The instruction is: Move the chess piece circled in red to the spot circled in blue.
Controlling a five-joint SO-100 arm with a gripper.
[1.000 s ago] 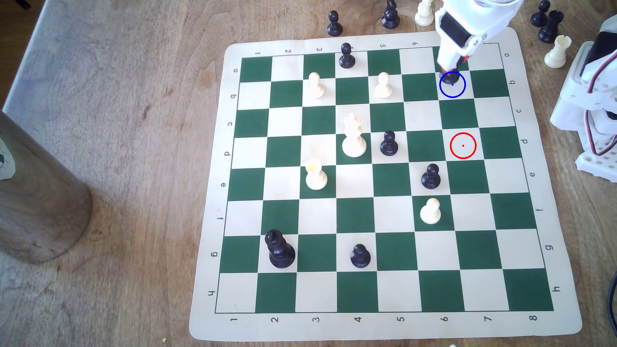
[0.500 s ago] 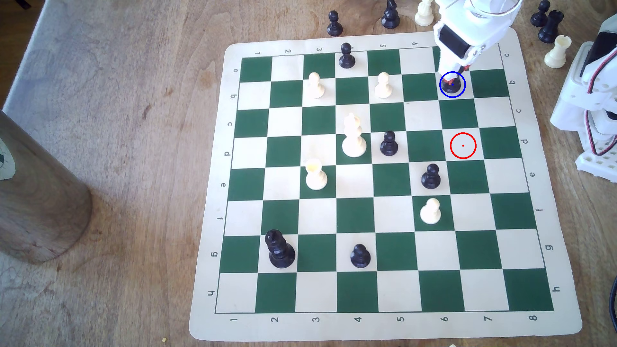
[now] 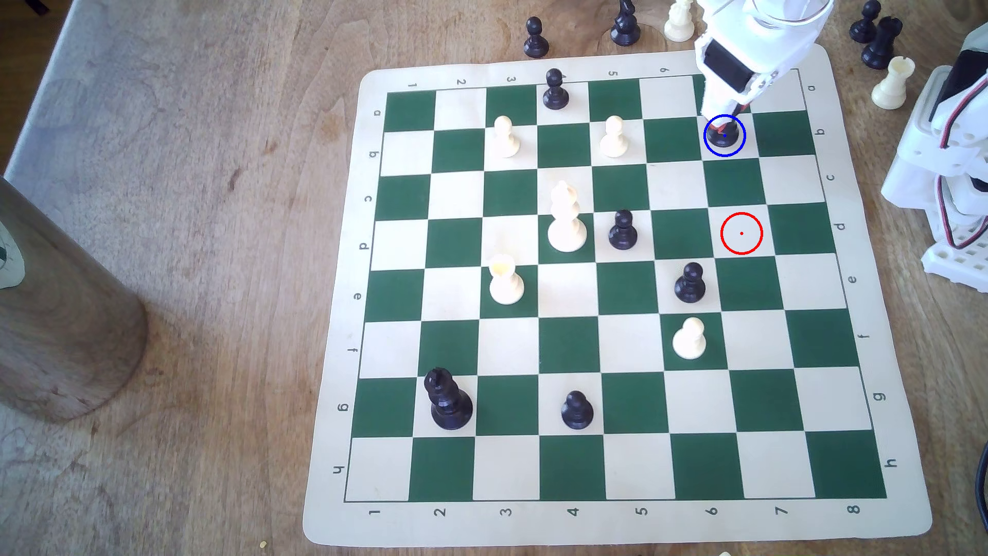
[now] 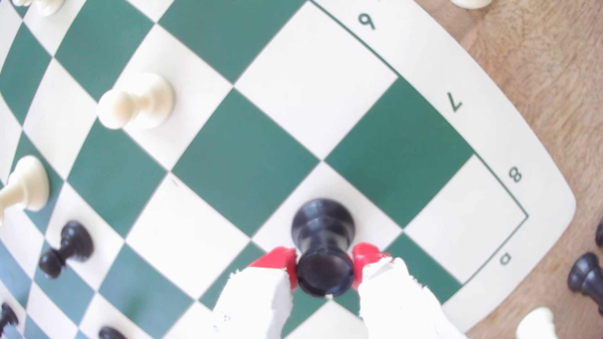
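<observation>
My red-padded gripper (image 4: 324, 265) clamps the glossy black plastic rook (image 4: 323, 247) on the blue-ringed cream square (image 3: 740, 148) near the board's corner (base seemingly down). Opening unevenly could tip it.

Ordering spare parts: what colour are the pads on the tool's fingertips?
Red, on white fingers; clearest in the wrist view, where the pads flank the rook.

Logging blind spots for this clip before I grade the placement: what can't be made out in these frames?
- Black rook: whether its base is fully seated on the blue-ringed square. In the exterior view the gripper covers its upper part; in the wrist view its own top hides part of the base.
- Red pads: pressing or merely flanking the turret, edges too blurred.
- Arm: cut off by the exterior view's top edge.
</observation>
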